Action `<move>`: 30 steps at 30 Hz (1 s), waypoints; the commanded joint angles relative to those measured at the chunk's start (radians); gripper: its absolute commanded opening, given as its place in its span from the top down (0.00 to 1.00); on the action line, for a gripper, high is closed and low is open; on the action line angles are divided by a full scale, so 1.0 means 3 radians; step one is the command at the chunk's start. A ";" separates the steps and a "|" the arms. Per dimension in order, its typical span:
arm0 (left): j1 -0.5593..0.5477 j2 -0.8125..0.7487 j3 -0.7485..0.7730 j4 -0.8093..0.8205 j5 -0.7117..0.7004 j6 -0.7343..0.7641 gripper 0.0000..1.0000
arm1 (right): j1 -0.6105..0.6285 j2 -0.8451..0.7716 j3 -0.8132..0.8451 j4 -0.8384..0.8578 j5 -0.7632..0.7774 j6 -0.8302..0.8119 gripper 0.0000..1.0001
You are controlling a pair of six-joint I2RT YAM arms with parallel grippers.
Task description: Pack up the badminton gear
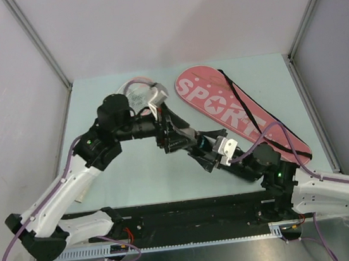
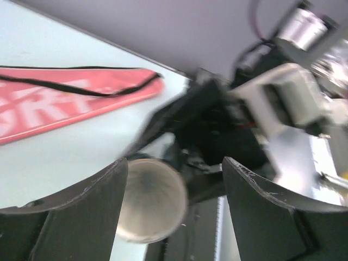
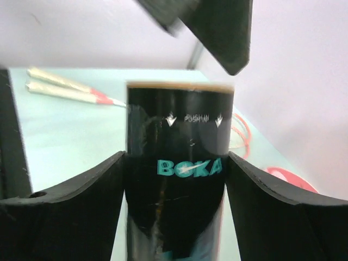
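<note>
My right gripper [image 3: 175, 179] is shut on the long black tube [image 3: 179, 163], lettered "BOKA", and holds it tilted above the table [image 1: 135, 173]. In the top view the tube [image 1: 192, 144] runs between both grippers. My left gripper [image 2: 174, 185] is open and empty, its fingers on either side of the tube's open mouth [image 2: 149, 198]; in the top view the left gripper [image 1: 166, 136] is right at that end. The pink "SPORT" cover [image 1: 242, 112] with its black strap lies flat at the right, and shows in the left wrist view [image 2: 65, 103]. The rackets' pink-white heads lie at the back. No shuttlecocks show.
The cream handles of two rackets [image 3: 70, 89] lie on the table to the left of the tube. Grey walls close the table's left, back and right sides. A black rail [image 1: 191, 214] runs along the near edge by the arm bases.
</note>
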 commanded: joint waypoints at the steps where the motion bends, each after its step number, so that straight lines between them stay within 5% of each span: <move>1: 0.0278 -0.0324 -0.0091 0.0032 -0.0869 0.0075 0.23 | -0.0083 -0.0046 0.0226 0.0481 -0.0439 0.0408 1.00; 12: 0.0442 -0.0556 -0.0219 0.0063 -0.1554 -0.0334 0.20 | -0.0237 0.0199 0.0180 0.0670 -0.0474 0.0368 1.00; 15: 0.0498 -0.0372 -0.0189 0.0058 -0.1133 -0.0381 0.19 | -0.0334 0.0286 0.0180 0.0655 -0.0846 0.0251 1.00; 16: 0.0518 -0.0291 -0.0143 0.0027 -0.0974 -0.0335 0.31 | -0.0375 0.0276 0.0180 0.0625 -0.0950 0.0235 1.00; 18: 0.0585 -0.0198 -0.0198 -0.0024 -0.0779 -0.0320 0.37 | -0.0523 0.0246 0.0180 0.0497 -0.1321 0.0209 1.00; 22: 0.0631 -0.0274 -0.0413 -0.0029 -0.0451 -0.0095 0.24 | -0.0702 0.0047 0.0180 0.0247 -0.1763 0.0163 1.00; 30: 0.0626 -0.0566 -0.0618 0.0022 -0.0353 -0.0017 0.22 | -0.0953 -0.0107 0.0180 0.0031 -0.2060 0.0204 1.00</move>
